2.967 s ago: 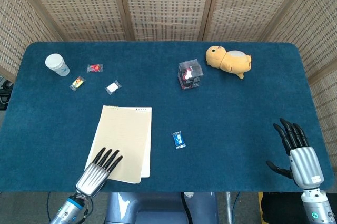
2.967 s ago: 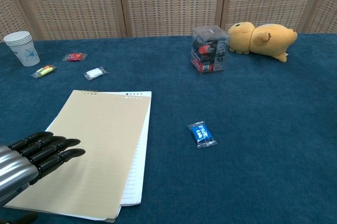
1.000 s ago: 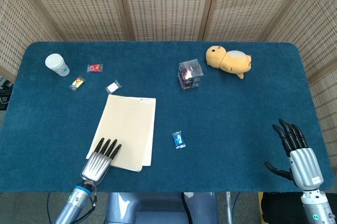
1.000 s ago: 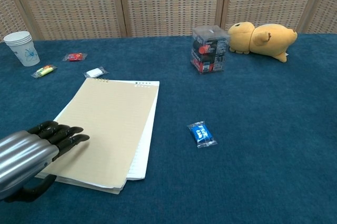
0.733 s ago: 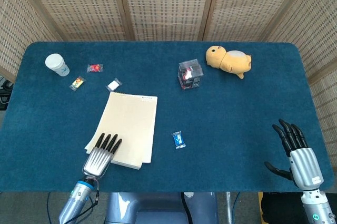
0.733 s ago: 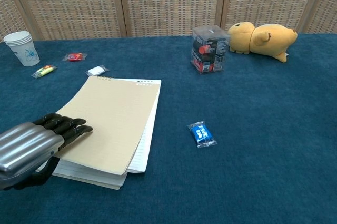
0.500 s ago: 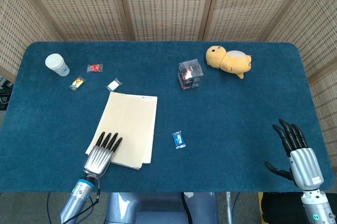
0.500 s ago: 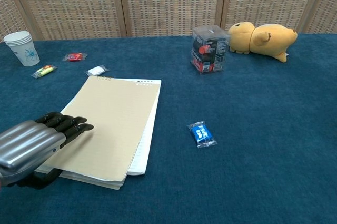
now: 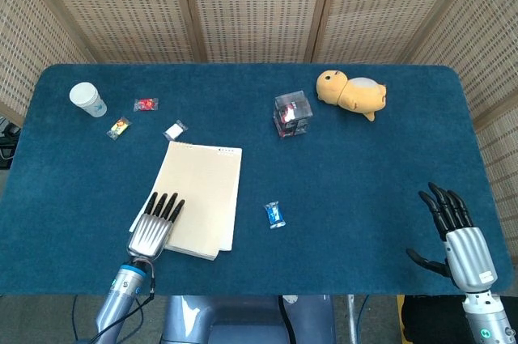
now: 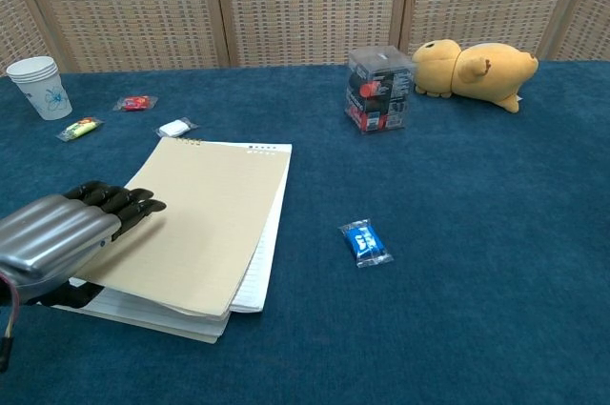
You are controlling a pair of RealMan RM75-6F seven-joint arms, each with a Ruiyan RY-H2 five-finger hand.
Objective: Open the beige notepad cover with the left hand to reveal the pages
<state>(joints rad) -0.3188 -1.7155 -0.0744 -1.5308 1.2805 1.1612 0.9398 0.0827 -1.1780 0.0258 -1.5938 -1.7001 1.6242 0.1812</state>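
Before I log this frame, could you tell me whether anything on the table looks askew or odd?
Only the notepad: its beige cover is lifted at the near left corner under the left hand, with the white pages fanned out beneath.

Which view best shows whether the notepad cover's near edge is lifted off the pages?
The chest view: its low angle shows the beige notepad cover raised at the near edge, white pages visible beneath, with the left robot hand on it. The head view looks straight down, so the cover appears flat under that hand.
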